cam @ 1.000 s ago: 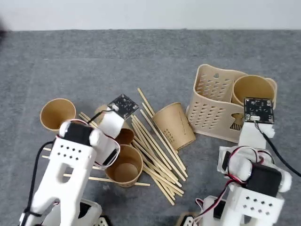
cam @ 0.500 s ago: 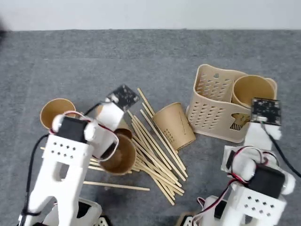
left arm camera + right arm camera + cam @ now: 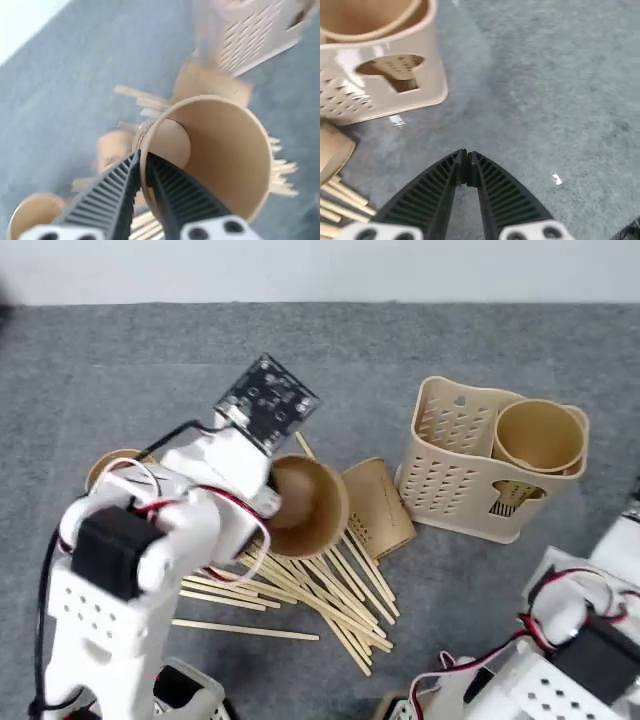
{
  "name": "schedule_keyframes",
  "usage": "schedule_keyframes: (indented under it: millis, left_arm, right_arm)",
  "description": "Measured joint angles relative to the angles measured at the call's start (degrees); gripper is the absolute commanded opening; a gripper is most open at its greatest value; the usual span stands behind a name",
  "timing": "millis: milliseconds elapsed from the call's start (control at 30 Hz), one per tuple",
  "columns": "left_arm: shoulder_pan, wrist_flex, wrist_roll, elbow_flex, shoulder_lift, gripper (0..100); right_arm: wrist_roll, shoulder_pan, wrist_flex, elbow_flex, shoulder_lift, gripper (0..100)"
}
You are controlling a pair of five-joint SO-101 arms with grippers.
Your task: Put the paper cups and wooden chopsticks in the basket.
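Right, cup (image 3: pixel 225 150) rim pinched btwn left jaws.

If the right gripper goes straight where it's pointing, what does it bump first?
The right gripper would probably meet the grey mat, just short of the basket; depth is unclear.

Wooden chopsticks (image 3: pixel 325 590) strewn beside a beige basket (image 3: pixel 450 475).
One paper cup (image 3: pixel 540 435) stands inside; a raised cup (image 3: pixel 305 505) tilts above the sticks.
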Motion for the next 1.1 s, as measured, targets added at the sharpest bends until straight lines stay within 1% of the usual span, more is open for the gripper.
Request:
schedule_keyframes:
  millis: [100, 233, 500, 633, 700, 867, 1100]
  left_arm:
    - [4.2, -3.0, 3.6, -3.3, 0.0, 1]
    - [8.7, -10.5, 7.6, -5.5, 0.0, 1]
    - [16.3, -30.6, 8.2, -5.8, 1.3, 1]
    - [19.4, -37.7, 8.2, -6.3, 9.3, 1]
    - [20.7, -40.6, 8.2, -6.4, 14.2, 1]
    - [22.0, -44.9, 8.2, -12.6, 25.2, 1]
    - [21.9, -45.3, 8.2, -28.1, 39.9, 1]
  right_arm:
    - [0.0, 3.4, 0.0, 0.0, -0.1, 0.8]
    - [0.0, 9.7, 0.0, 0.0, -0.3, 0.8]
    - [0.0, 20.8, 0.0, 0.0, -0.7, 0.8]
    - [0.0, 24.4, 0.0, 0.0, -0.8, 0.8]
    - [0.0, 25.0, 0.0, 0.6, -0.8, 0.8]
    - [0.0, 25.3, 0.0, 2.8, -0.5, 0.8]
    - [0.0, 25.3, 0.0, 5.4, -0.1, 0.8]
